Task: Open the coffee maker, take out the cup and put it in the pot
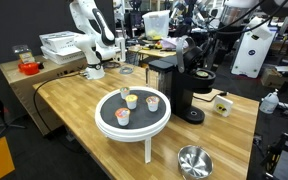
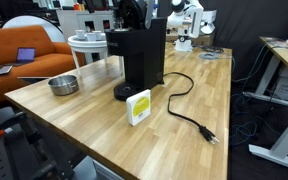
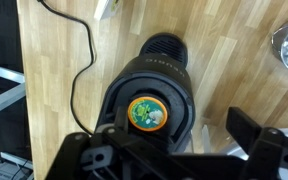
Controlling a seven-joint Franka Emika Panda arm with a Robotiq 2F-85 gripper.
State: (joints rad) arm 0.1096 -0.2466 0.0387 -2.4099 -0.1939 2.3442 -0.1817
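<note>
Wooden table (image 1: pixel 74 108) with coffee maker (image 1: pixel 176 88), pot (image 1: pixel 194 161)

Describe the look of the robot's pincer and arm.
In the wrist view the matte black two-finger pincer has chunky, angular fingers, with no visible markings or cables. The arm itself is too unclear in these views to describe.

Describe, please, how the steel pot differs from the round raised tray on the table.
The pot is shiny bare steel; the tray is white with a black top. The pot sits low, straight on the table; the tray stands raised on legs. The pot looks empty; the tray carries four small cups. The tray is wider than the pot. Both are round.
</note>
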